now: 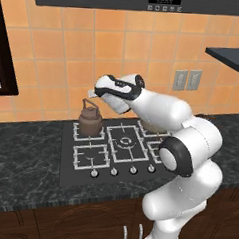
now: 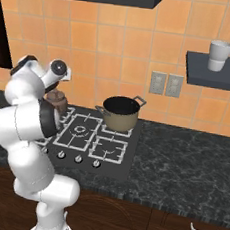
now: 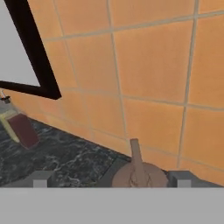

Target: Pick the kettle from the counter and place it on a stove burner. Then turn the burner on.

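Already the kettle (image 1: 90,119) sits on the back-left burner (image 1: 88,132) of the black cooktop (image 1: 83,175), close to the orange tiled wall (image 1: 55,62). The gripper (image 3: 112,179) hangs just above it with its jaws spread wide, holding nothing; from the hand's own camera the kettle's arched handle (image 3: 136,162) rises between the two fingertips (image 3: 40,178) without touching either.

From the right side, the kettle (image 2: 56,101) shows partly behind the white arm, and an olive stockpot (image 2: 120,113) stands on the back-right burner, well apart from it. Silver knobs (image 1: 113,171) line the cooktop's front edge. The dark marbled counter (image 2: 182,164) runs to both sides. A white cup (image 2: 219,55) stands on a dark wall shelf (image 2: 211,77) at the right, and two grey outlets (image 2: 165,84) sit on the tiles beside it.
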Robot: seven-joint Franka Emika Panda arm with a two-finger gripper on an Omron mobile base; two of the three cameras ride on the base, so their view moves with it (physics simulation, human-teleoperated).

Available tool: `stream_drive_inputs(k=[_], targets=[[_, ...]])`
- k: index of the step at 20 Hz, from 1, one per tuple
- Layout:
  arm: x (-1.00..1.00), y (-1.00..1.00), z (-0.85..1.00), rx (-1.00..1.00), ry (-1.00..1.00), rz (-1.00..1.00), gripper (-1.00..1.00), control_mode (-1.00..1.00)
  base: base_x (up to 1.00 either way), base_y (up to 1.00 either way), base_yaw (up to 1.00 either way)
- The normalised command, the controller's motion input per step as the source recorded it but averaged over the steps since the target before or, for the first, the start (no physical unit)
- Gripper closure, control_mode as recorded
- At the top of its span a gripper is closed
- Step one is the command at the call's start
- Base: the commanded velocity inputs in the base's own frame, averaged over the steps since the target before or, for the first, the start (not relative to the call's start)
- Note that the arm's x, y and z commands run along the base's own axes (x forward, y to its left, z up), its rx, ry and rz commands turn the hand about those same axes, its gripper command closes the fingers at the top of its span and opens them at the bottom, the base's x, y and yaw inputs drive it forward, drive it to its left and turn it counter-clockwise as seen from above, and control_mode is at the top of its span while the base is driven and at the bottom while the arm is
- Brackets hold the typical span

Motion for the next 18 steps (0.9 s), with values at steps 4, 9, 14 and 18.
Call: stream_drive_inputs(k=[4, 9, 14, 18], targets=[[-0.89, -0.13, 0.36, -0.11, 0.13, 0.00, -1.00, -1.00, 0.00, 0.00, 0.00], [-0.95, -0.02, 0.43, -0.15, 0.24, -0.02, -1.00, -1.00, 0.00, 0.00, 0.00], [-0.99, 0.00, 0.55, -0.04, 0.32, -0.04, -1.00, -1.00, 0.00, 0.00, 0.00], [-0.66, 0.00, 0.27, -0.10, 0.38, -0.07, -1.00, -1.00, 0.00, 0.00, 0.00]])
